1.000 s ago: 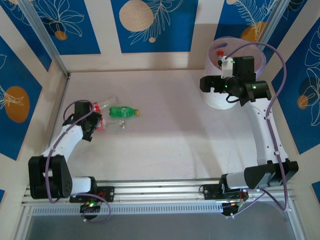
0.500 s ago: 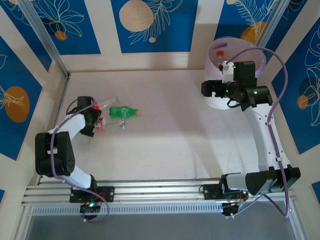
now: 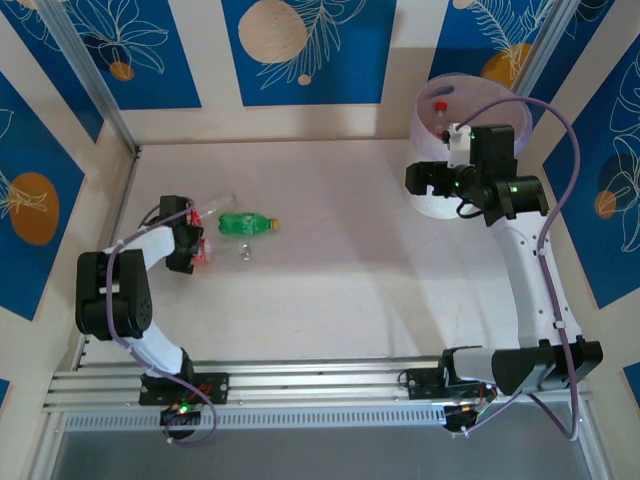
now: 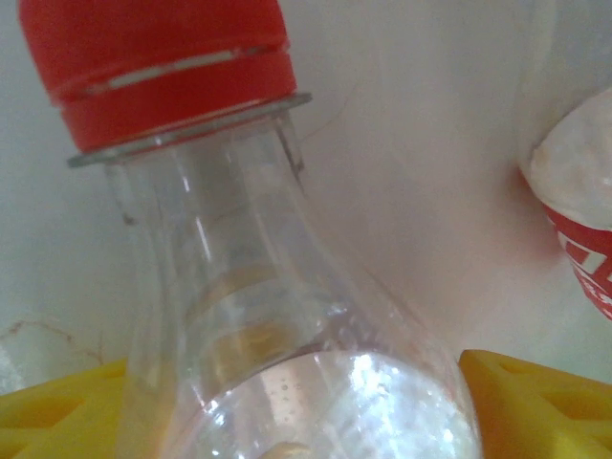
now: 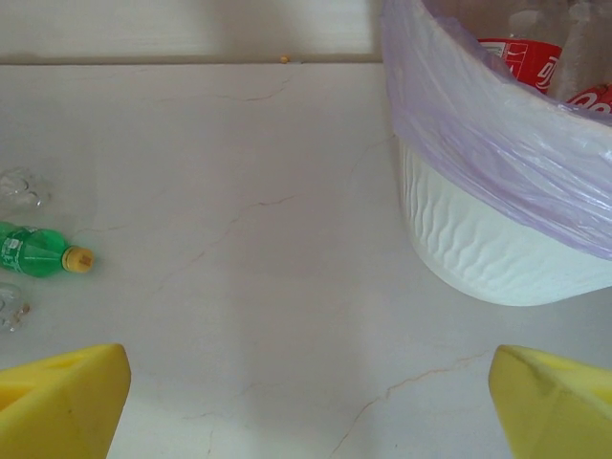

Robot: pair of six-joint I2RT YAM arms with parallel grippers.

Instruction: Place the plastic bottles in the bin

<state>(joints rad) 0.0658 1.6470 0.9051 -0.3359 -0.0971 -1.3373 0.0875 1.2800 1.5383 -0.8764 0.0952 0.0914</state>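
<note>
Several bottles lie far from bin (image 5: 497, 249) | left gripper (image 3: 187, 246) straddles red-capped bottle (image 4: 287, 316), grip unclear | right gripper (image 5: 306, 392) wide, empty, beside bin | tip: clamp body squarely below neck, avoid green bottle (image 3: 245, 224)

White marbled table (image 3: 330, 290) is boxed in by beige walls (image 3: 408, 60) hung w/ blue leaf-print panels (image 3: 345, 60); alu. rail (image 3: 320, 372) is fixed along near edge.
</note>
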